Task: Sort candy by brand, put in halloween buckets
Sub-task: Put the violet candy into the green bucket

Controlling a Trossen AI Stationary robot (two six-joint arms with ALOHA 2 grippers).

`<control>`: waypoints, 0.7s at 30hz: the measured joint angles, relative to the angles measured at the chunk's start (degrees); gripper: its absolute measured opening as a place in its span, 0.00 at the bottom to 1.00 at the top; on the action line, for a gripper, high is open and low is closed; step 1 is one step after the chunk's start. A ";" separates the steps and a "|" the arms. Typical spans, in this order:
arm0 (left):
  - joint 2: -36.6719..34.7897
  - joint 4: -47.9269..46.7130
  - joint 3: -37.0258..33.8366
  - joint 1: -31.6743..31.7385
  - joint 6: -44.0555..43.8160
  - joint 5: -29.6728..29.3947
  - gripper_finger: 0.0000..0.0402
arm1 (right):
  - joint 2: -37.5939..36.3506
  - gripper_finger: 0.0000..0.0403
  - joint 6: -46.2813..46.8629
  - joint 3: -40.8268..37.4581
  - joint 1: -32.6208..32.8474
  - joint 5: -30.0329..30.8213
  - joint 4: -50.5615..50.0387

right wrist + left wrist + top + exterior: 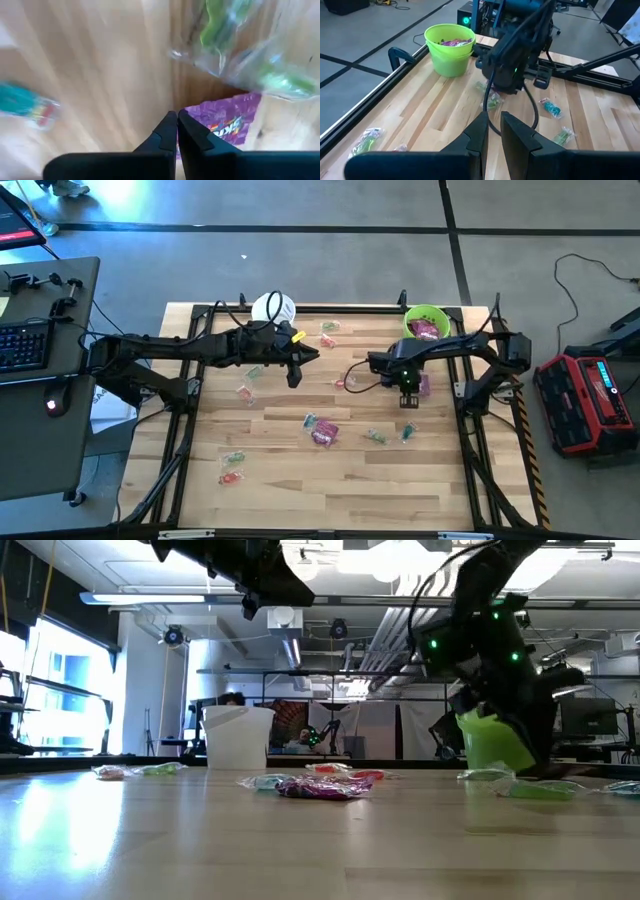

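**Wood table, candy all over**

Saw a pale plank table (300, 480) inside a black frame, on a grey floor crossed by dark lines. Spotted a dark desk with a keyboard (22, 345) to the left of it and a red and black box (585, 400) on the floor to the right. From table height, looked into a big room with pipes along the ceiling and a bright window (60, 690) on one side.

Found the candy spread over the wood: small clear-wrapped green, red and bluish pieces, and a purple packet (324, 434) near the middle. Found the white bucket (273, 308) and the green bucket (425, 322) at the far edge, well apart, with purple packets inside the green one.

Saw the right gripper (177, 116) down at the wood just in front of the green bucket, fingers pressed together, tips at the edge of another purple packet (225, 120). Could not tell if the packet was pinched.

Saw the left gripper (491, 125) up in the air near the white bucket, fingers nearly together with a thin slit between, nothing in it.
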 joint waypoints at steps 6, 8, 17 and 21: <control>0.02 -1.17 0.00 0.03 -0.90 0.00 0.10 | -6.46 0.00 5.31 2.42 0.00 -6.28 0.34; 0.02 -1.18 0.00 0.03 -0.90 0.00 0.10 | -9.95 0.00 7.91 2.64 0.00 -7.34 0.85; 0.02 -1.16 0.00 0.03 -0.97 0.13 0.10 | -25.66 0.00 23.83 2.95 0.00 -3.27 6.76; 0.02 -1.09 0.00 0.03 -1.48 0.13 0.10 | -30.00 0.00 29.48 2.95 0.00 2.76 9.55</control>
